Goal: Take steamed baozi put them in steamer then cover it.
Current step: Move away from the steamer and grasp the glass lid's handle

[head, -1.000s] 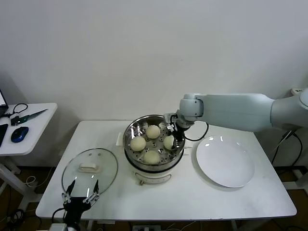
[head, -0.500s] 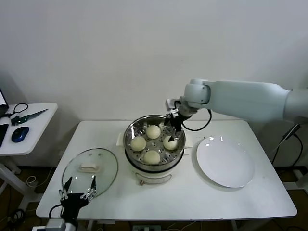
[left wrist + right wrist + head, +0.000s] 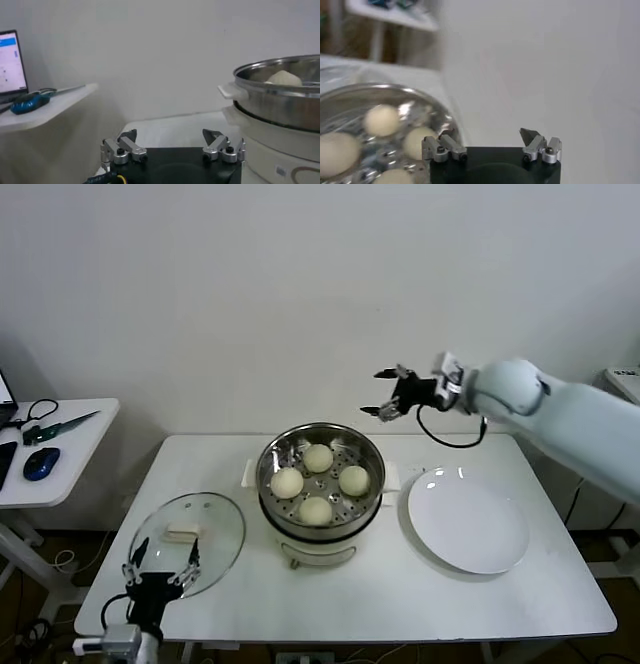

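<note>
The right gripper (image 3: 388, 393) has released the fourth baozi and risen clear, fingers spread and empty. All four steamed baozi (image 3: 316, 482) sit in the steamer (image 3: 320, 484); the cover (image 3: 187, 531) remains. The head view shows it, beside the spread left gripper (image 3: 160, 571).

Pale grey-white right arm (image 3: 560, 409), black cable, black-and-silver pincer (image 3: 385, 394)
</note>
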